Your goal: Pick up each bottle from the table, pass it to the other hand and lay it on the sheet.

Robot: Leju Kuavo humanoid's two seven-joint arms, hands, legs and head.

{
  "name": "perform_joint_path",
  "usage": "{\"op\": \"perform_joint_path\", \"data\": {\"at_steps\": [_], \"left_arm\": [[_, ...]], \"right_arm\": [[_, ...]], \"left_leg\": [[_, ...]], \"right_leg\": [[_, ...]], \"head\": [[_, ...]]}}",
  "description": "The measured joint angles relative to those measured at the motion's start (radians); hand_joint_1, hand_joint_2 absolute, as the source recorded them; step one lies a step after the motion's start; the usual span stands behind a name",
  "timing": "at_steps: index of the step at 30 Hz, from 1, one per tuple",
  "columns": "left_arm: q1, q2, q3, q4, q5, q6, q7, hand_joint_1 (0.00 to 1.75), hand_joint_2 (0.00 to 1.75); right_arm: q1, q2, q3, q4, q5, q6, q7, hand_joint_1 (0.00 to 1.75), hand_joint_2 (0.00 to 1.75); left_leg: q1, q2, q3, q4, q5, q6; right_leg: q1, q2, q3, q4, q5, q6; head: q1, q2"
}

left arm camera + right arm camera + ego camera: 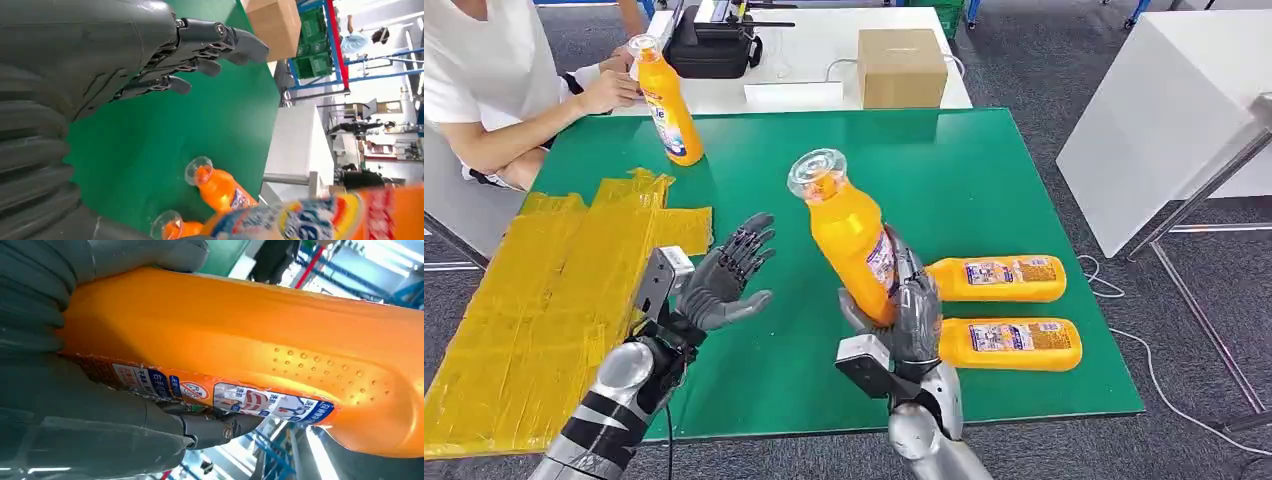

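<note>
Head view | our right hand (911, 318) grips orange bottle (854, 240) low | left hand (724, 280) open, empty | we judge it rigid, slick, full: take mid-body.

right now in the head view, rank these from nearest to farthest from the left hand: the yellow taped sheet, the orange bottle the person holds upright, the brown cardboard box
1. The yellow taped sheet, lying on the green table right beside the left hand, on its outer side.
2. The orange bottle the person holds upright, at the table's far left edge.
3. The brown cardboard box, on the white table beyond, far and to the right.
</note>
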Motion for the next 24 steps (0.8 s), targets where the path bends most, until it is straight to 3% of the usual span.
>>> {"op": "perform_joint_path", "data": {"at_steps": [3, 8, 11, 24], "left_arm": [[0.000, 0.001, -0.002, 0.000, 0.000, -0.002, -0.002, 0.00, 1.75], [-0.001, 0.012, -0.013, 0.005, 0.011, -0.011, -0.028, 0.00, 1.75], [-0.001, 0.013, -0.013, 0.009, 0.012, -0.020, -0.029, 0.00, 1.75], [-0.001, 0.013, -0.012, 0.018, 0.021, -0.026, -0.032, 0.00, 1.75]], "right_arm": [[-0.005, 0.000, 0.007, 0.006, 0.005, 0.015, 0.008, 1.75, 1.75], [-0.103, -0.015, 0.166, 0.124, 0.117, 0.222, 0.120, 1.75, 1.75], [-0.130, -0.016, 0.194, 0.156, 0.131, 0.263, 0.142, 1.75, 1.75], [-0.172, -0.014, 0.242, 0.219, 0.147, 0.282, 0.153, 1.75, 1.75]], "left_leg": [[0.000, 0.000, 0.000, 0.000, 0.000, 0.000], [0.000, 0.000, 0.000, 0.000, 0.000, 0.000], [0.000, 0.000, 0.000, 0.000, 0.000, 0.000], [0.000, 0.000, -0.001, 0.000, 0.000, 0.000]], "right_leg": [[0.000, 0.000, 0.000, 0.000, 0.000, 0.000], [0.000, 0.000, -0.001, 0.000, 0.000, 0.000], [0.000, 0.000, -0.001, 0.000, 0.000, 0.000], [0.000, 0.000, -0.001, 0.000, 0.000, 0.000]], "head": [[0.000, 0.000], [0.000, 0.000], [0.000, 0.000], [0.000, 0.000]]}}
